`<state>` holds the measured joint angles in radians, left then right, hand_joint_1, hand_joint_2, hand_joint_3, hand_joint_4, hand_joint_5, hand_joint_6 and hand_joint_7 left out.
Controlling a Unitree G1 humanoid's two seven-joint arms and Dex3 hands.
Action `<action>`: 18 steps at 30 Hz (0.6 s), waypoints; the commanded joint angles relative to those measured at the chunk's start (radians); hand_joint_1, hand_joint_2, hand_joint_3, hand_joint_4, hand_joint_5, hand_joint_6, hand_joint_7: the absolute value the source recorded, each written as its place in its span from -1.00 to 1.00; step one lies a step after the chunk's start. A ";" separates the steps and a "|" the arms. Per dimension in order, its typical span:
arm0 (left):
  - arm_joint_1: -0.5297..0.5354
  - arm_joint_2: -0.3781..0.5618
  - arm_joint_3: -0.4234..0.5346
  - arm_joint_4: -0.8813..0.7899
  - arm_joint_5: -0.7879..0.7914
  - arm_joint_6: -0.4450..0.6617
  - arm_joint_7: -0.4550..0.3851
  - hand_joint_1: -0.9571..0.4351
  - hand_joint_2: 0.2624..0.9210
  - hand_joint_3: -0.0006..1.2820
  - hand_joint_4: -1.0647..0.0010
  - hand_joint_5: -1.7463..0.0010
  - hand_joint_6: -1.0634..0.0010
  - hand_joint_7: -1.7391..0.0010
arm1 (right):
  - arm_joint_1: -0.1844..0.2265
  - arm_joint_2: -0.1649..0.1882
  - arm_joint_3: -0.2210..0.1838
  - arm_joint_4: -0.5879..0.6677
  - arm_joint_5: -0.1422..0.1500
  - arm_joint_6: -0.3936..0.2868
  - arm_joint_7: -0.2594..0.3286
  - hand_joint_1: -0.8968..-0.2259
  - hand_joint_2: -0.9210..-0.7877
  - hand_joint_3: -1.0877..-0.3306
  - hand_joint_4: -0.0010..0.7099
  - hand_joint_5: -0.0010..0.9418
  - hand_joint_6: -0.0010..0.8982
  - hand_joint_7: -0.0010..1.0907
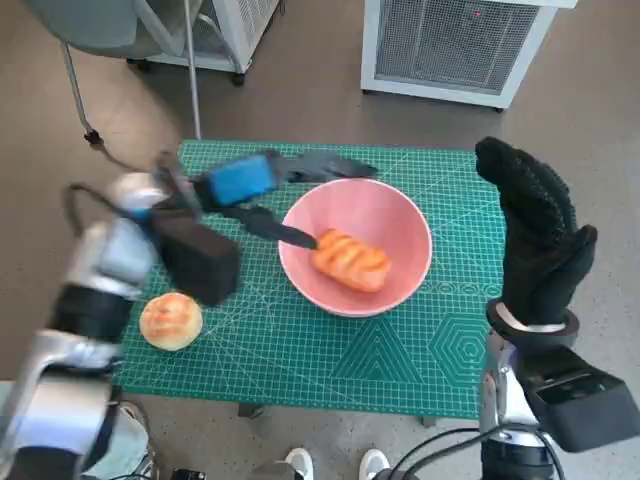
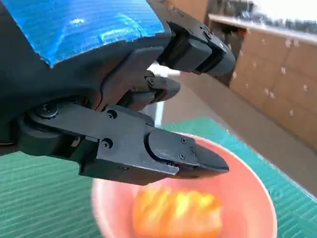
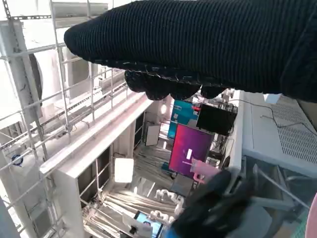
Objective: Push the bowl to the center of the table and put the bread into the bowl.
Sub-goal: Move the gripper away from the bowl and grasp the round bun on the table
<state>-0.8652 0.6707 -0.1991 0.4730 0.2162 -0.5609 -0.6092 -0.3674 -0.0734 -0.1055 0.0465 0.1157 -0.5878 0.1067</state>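
Hovering over the far-left rim of the round pink bowl [image 1: 355, 245], the black left hand with blue tape across its back [image 1: 255, 195] is holding nothing: its fingers are spread apart, one reaching in over the bowl's inner wall and the others pointing out past the far rim. In the left wrist view the same hand [image 2: 163, 119] is showing released fingers above the bowl [image 2: 247, 198], with nothing between them. An elongated, golden-orange glazed bread roll [image 1: 350, 260] is lying inside the bowl, slightly toward its near side, and it is showing again, blurred, under the fingers in the wrist view [image 2: 176, 210].

The right hand in the black knitted glove [image 1: 535, 235] is standing raised at the right edge of the green gridded cutting mat [image 1: 400, 350], well apart from the bowl; its fingers are looking loosely extended and it is grasping nothing.

The bowl is sitting close to the middle of the mat, so the push appears done, and the bread appears delivered. A second, round pale bun [image 1: 170, 320] is resting on the mat near its front-left corner, beside the left forearm.

By my judgement the step in hand is the release and retreat. The next move is calling for drawing the left hand back to the left and clear without nudging the rim.
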 commanded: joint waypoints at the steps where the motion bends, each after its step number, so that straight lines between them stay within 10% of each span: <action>1: 0.085 0.101 0.093 -0.084 -0.075 0.028 -0.047 -0.03 0.95 -1.00 0.60 0.98 0.37 0.84 | 0.023 0.003 -0.001 0.004 0.004 0.013 -0.002 0.24 -1.00 0.16 0.03 -0.95 -1.00 0.34; 18: 0.397 0.336 0.294 -0.194 -0.113 0.055 -0.092 0.04 0.71 -1.00 0.53 0.99 0.22 0.92 | 0.013 -0.005 0.003 0.023 0.022 0.013 0.018 0.23 -1.00 0.14 0.02 -0.95 -1.00 0.39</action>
<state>-0.5205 0.9725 0.0729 0.3198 0.1001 -0.5237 -0.6898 -0.3660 -0.0742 -0.1018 0.0507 0.1230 -0.5868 0.1134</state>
